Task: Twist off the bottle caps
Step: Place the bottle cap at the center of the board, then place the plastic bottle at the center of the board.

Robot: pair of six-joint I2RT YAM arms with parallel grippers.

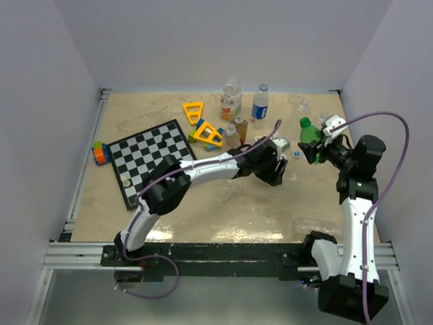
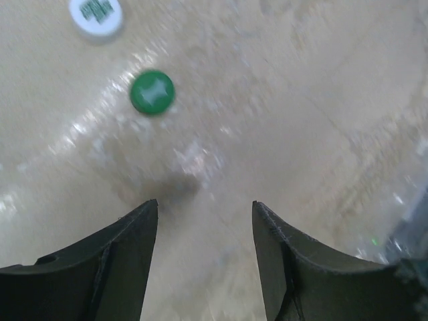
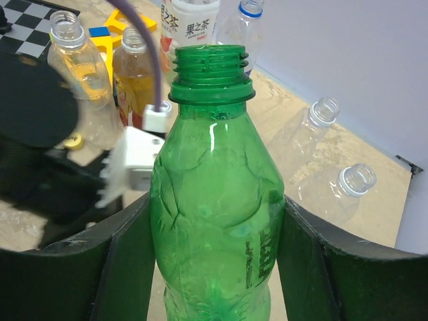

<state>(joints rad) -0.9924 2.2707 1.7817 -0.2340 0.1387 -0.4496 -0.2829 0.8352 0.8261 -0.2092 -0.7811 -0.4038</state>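
Observation:
The green bottle (image 3: 215, 221) stands upright between my right gripper's (image 3: 217, 200) fingers, which are shut on its body; its threaded neck is bare. In the top view the green bottle (image 1: 308, 133) is held above the table's right side by that right gripper (image 1: 316, 150). My left gripper (image 2: 205, 204) hangs open over bare tabletop with nothing between its fingers. A green cap (image 2: 152, 92) and a white cap (image 2: 95, 13) lie on the table beyond it. The left gripper (image 1: 276, 169) is near the table's middle, and a blue cap (image 1: 296, 154) lies just to its right.
Behind stand an orange-labelled bottle (image 1: 231, 100), a blue-labelled bottle (image 1: 260, 105) and two open bottles (image 1: 237, 132). Clear open bottles (image 3: 314, 144) stand at the back right. Yellow triangular frames (image 1: 206, 132), a checkerboard (image 1: 152, 159) and a coloured toy (image 1: 101, 153) sit to the left.

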